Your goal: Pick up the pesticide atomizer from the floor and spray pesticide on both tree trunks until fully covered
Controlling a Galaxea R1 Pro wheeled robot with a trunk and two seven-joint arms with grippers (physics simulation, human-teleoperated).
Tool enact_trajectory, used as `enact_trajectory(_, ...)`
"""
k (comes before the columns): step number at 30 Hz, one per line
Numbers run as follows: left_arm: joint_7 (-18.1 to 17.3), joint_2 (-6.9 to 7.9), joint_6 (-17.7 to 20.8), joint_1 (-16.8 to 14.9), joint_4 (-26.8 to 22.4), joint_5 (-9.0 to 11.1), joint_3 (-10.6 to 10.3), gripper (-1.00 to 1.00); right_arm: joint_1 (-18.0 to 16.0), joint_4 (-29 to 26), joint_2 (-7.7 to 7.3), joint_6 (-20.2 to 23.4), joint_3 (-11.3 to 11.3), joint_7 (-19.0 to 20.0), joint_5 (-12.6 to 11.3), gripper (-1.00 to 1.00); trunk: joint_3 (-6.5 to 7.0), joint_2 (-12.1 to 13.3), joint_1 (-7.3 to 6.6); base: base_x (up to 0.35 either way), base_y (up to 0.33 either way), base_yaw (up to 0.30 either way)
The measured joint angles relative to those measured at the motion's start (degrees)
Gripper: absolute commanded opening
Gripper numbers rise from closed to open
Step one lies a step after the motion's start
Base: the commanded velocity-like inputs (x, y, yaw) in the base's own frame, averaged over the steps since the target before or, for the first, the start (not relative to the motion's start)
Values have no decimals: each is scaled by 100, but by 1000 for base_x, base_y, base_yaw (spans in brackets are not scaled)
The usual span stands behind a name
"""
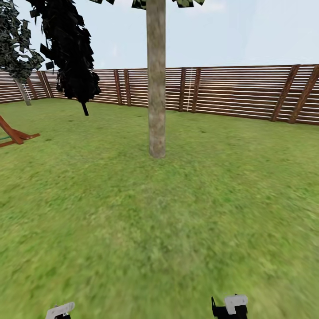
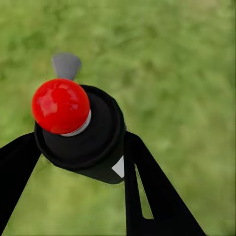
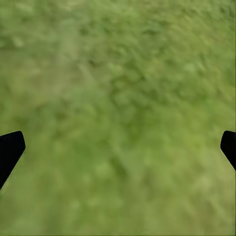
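Observation:
A thick mottled grey-tan tree trunk [image 1: 156, 79] rises from the lawn straight ahead, some way off. A second tree [image 1: 17, 57] with a pale trunk stands far left by the fence. In the left wrist view, my left gripper [image 2: 81, 147] is shut on the pesticide atomizer [image 2: 81, 132], a dark bottle with a red top [image 2: 60, 105], held above grass. The left arm's tip [image 1: 60, 311] and the right arm's tip [image 1: 230, 306] peek in at the head view's lower edge. My right gripper [image 3: 118, 147] is open over bare grass, its fingertips [image 3: 10, 150] wide apart.
A brown slatted wooden fence [image 1: 239, 93] bounds the lawn at the back. A dark columnar tree [image 1: 73, 53] stands left of the trunk. A red-brown wooden frame [image 1: 13, 133] sits at the far left. Open grass [image 1: 177, 212] lies between me and the trunk.

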Motion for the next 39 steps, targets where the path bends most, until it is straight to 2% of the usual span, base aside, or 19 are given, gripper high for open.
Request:
enact_trajectory(24,3,1,0,0,0,-9,-7,-100,0,0,7,0,8,-1,0,100,0,0,0,338,51,0)
enact_trajectory(30,-8,99,-128,-167,-164,8,-6,-100,-5,-16,100,2,5,25,-1,100,0,0,4,0,0,0)
enact_trajectory(34,3,111,-115,-103,-291,8,-4,-100,0,-18,5,-1,-5,10,-21,100,0,0,0,245,-4,0)
enact_trajectory(39,2,108,-137,-97,-336,-1,-17,-100,2,-17,0,-2,-1,3,-19,100,0,0,1,293,-130,0)
